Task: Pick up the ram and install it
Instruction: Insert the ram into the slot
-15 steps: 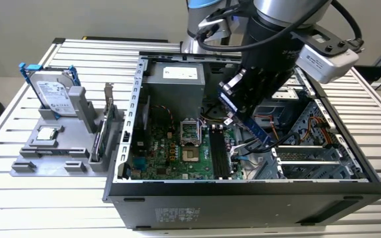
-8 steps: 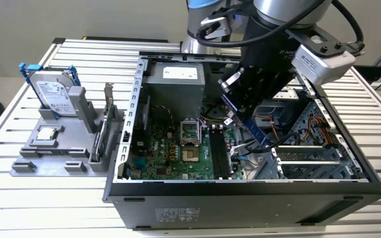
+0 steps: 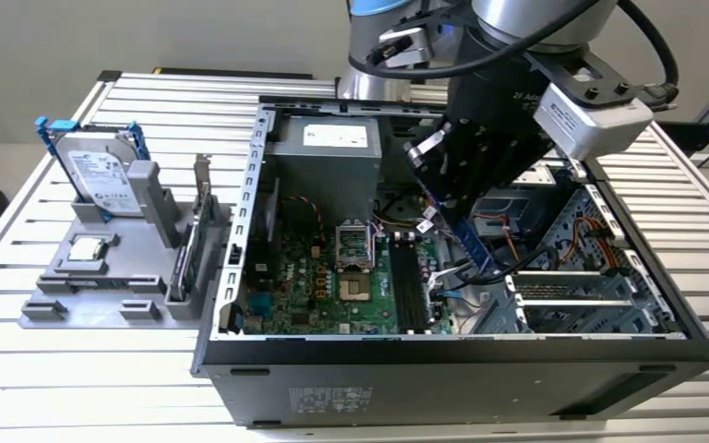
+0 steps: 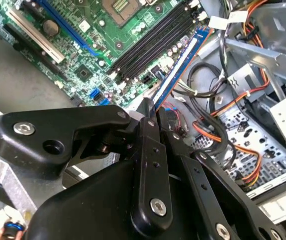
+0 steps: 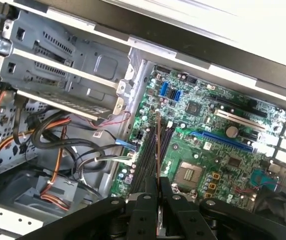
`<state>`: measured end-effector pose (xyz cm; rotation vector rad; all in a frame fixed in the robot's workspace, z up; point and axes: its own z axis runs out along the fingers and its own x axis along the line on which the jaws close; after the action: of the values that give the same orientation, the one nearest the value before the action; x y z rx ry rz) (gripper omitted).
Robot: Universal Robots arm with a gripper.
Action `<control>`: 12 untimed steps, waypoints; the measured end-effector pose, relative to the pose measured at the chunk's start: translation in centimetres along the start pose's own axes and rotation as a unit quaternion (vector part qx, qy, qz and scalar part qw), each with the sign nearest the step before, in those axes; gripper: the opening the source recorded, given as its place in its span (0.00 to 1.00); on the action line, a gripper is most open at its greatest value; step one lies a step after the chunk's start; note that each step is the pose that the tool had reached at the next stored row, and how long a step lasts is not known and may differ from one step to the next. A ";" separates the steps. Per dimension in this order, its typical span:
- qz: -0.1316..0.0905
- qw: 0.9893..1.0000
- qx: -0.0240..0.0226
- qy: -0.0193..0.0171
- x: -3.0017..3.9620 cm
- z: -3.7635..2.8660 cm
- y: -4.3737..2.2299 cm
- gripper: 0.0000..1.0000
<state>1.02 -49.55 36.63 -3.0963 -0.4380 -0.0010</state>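
Clearly the black two-fingered gripper (image 3: 460,217) is closed narrow on the ram (image 3: 484,258), a long, thin, flat stick of circuit board whose face looks blue. The fingers pinch it near its middle, and it slants down, tilted, into the open black and grey metal computer case (image 3: 453,369). In the second wrist view the ram (image 4: 180,62) reaches out from the gripper (image 4: 148,107) over the green motherboard (image 4: 97,55), its far end just beside the row of long black memory slots (image 4: 153,42). In the first wrist view the ram (image 5: 158,145) shows edge-on as a thin line running along those slots (image 5: 145,155) from the gripper (image 5: 159,182). Whether it touches a slot cannot be told. Orange and black cables (image 4: 218,135) lie beside it. Well apart, towards the exterior view's left, a silver-labelled hard drive (image 3: 96,171) in a blue frame stands on the slatted aluminium table (image 3: 84,369).
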 end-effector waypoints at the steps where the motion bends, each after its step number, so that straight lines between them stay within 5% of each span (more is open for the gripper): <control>1: 0.007 1.000 0.000 0.000 0.00 0.00 0.00 0.00; 12: 0.071 0.997 0.000 0.001 0.00 0.00 0.00 0.00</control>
<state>1.02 -49.56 36.63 -3.1196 -0.2176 -0.0026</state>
